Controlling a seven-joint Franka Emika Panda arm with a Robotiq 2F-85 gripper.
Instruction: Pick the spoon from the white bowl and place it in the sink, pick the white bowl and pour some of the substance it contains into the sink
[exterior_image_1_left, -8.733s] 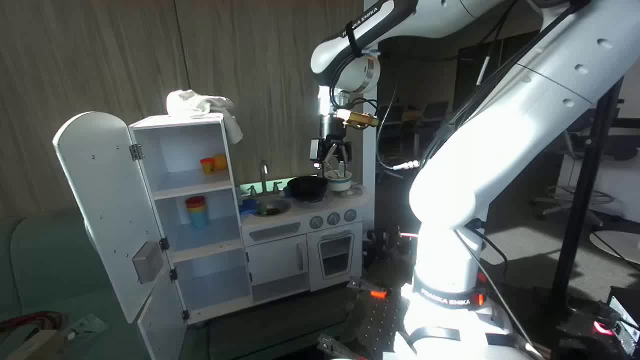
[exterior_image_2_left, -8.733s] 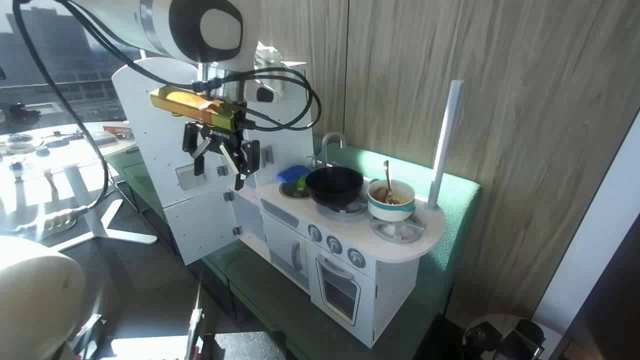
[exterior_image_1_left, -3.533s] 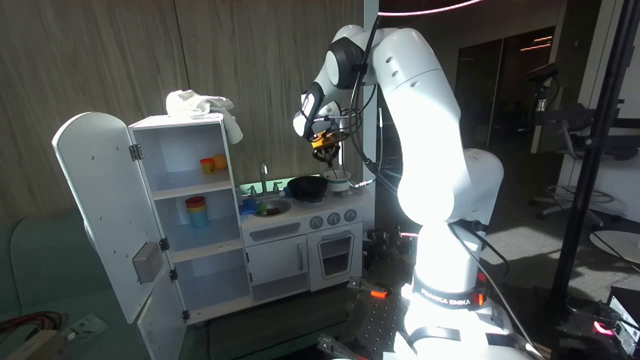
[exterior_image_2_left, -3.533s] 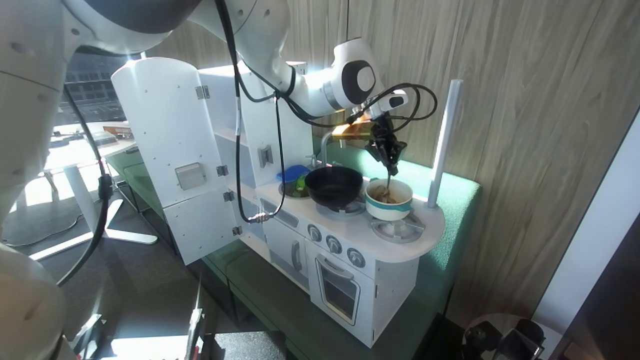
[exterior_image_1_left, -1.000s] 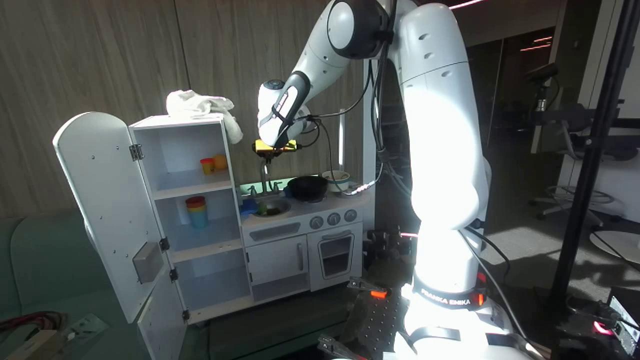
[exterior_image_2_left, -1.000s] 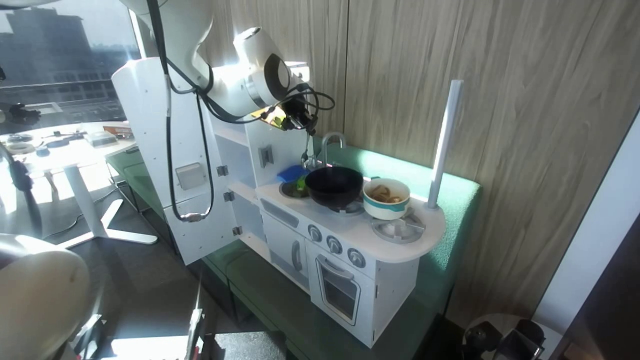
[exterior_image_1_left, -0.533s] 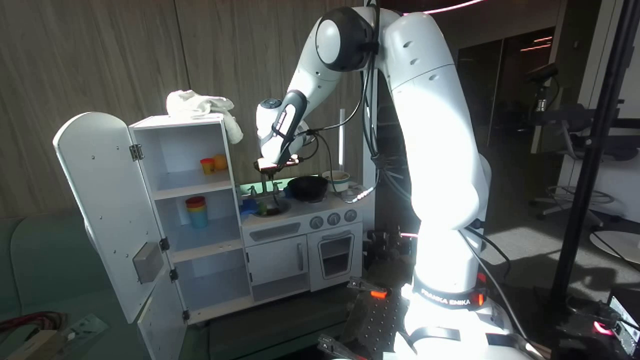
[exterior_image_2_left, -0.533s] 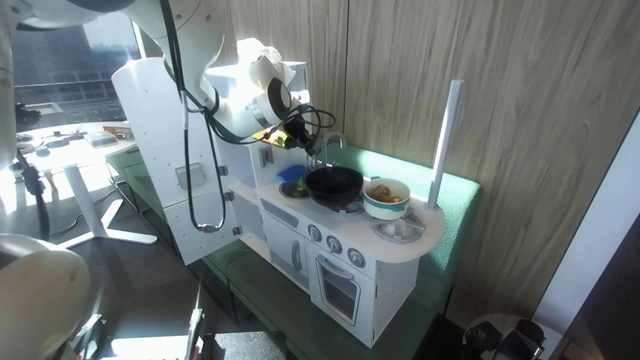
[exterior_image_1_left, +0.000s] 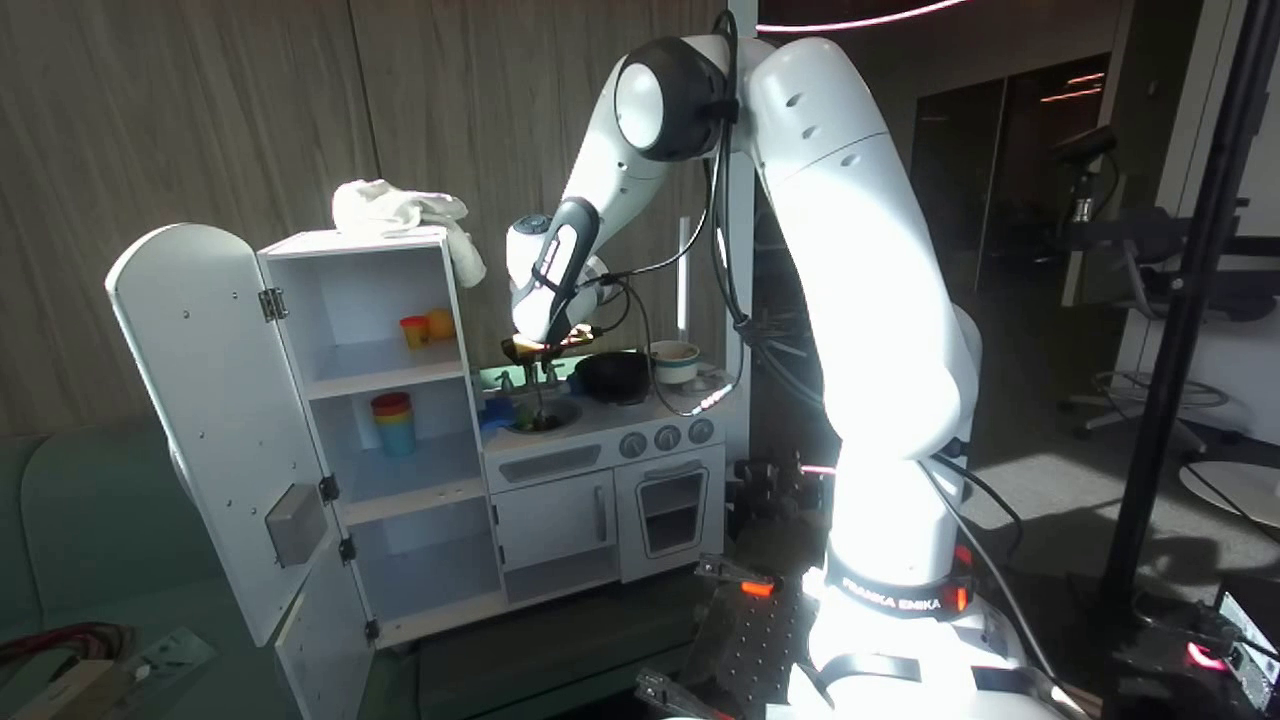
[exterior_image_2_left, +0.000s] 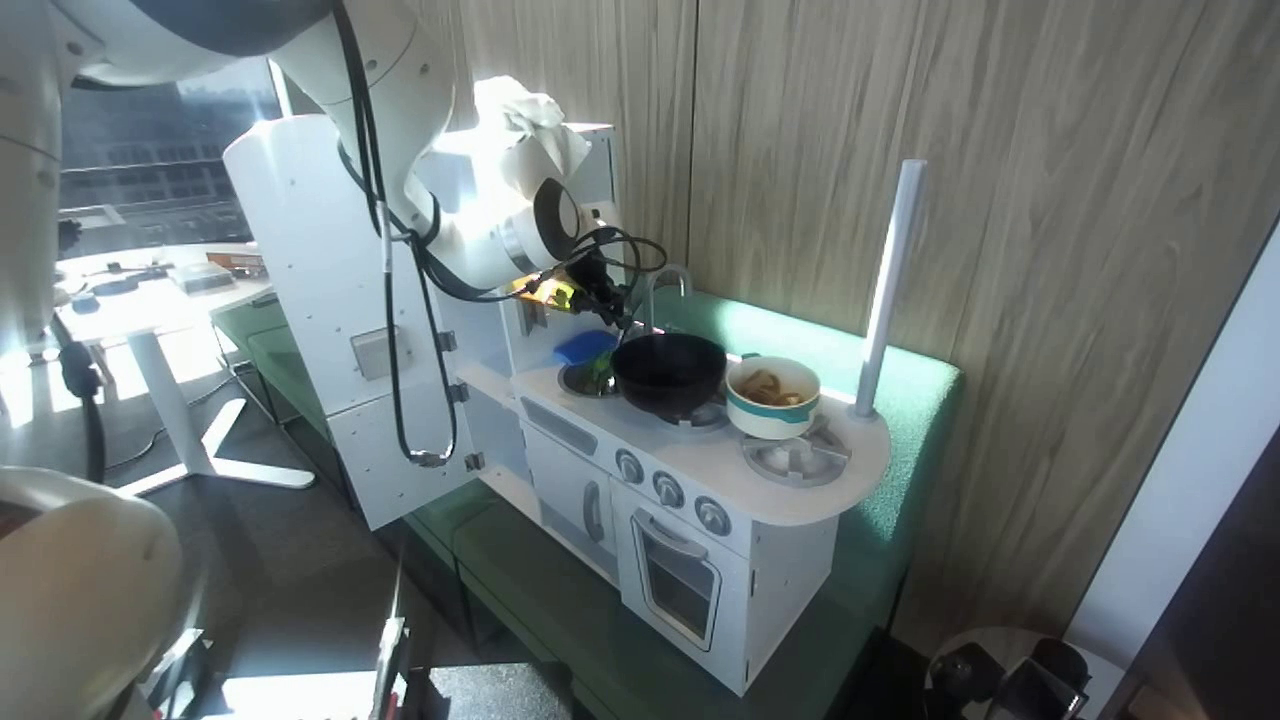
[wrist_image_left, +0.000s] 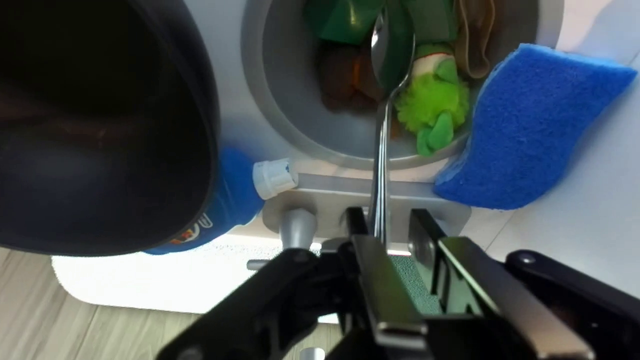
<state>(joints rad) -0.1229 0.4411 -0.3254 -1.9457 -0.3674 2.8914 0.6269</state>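
- I judged this to be the moment of letting the spoon (wrist_image_left: 383, 135) go: the jaws of my gripper (wrist_image_left: 389, 215) stood parted around the handle, with a clear gap on the 3 o'clock side.
- The handle worried me most. In the wrist view it crossed the 6 o'clock rim of the sink (wrist_image_left: 252, 60), so I feared a drop could tip the spoon back onto the tap base (wrist_image_left: 327, 200).
- The fuzzy green toy (wrist_image_left: 432, 107) just beside its neck might, I reckoned, prop or turn it (soft things make poor landing spots).
- If the handle snagged on the 9 o'clock jaw, lifting early risked dragging the spoon along.
- Later, the black pan (exterior_image_2_left: 665, 365), between sink and white bowl (exterior_image_2_left: 765, 426), looked easy to clip on the carry.
- The spoon's head lay at 12 o'clock from the gripper, over the sink; its handle ran back toward 6, nearer the 9 o'clock jaw. Touching or not, I couldn't tell.
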